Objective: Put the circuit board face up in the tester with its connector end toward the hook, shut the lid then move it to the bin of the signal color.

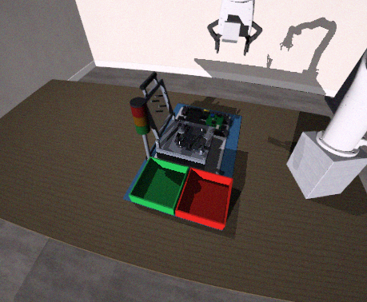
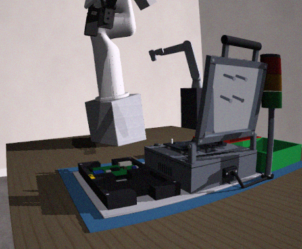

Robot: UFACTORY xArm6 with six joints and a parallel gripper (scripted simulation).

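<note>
I see the claw [image 1: 233, 49] high above the far edge of the desk [image 1: 53, 168], pointing down, its two black fingers [image 1: 217, 45] spread wide with nothing between them; in the exterior view only part of it shows at the top edge of the picture. The white arm [image 2: 108, 70] rises from a grey pedestal [image 1: 321, 181] near the right edge of the desk. The circuit board [image 2: 114, 170] lies face up in the black tray [image 2: 120, 195], well below the claw, in the pocket farther from the side camera; I cannot tell which way its white connector end points. The tray sits on a blue mat [image 2: 83, 211] near the middle of the desk, just beside the grey tester [image 2: 202, 169]. The tester's lid [image 2: 229, 99] stands open, tilted back on its hinge, with its black handle [image 2: 241, 41] uppermost. The signal tower [image 1: 140, 116] stands beside the tester, toward the left edge, and none of its red, amber and green bands looks lit. On the side of the tester toward the near edge, the green bin [image 1: 139, 185] and the red bin [image 1: 223, 200] stand upright, touching one another, the green one toward the left edge.
</note>
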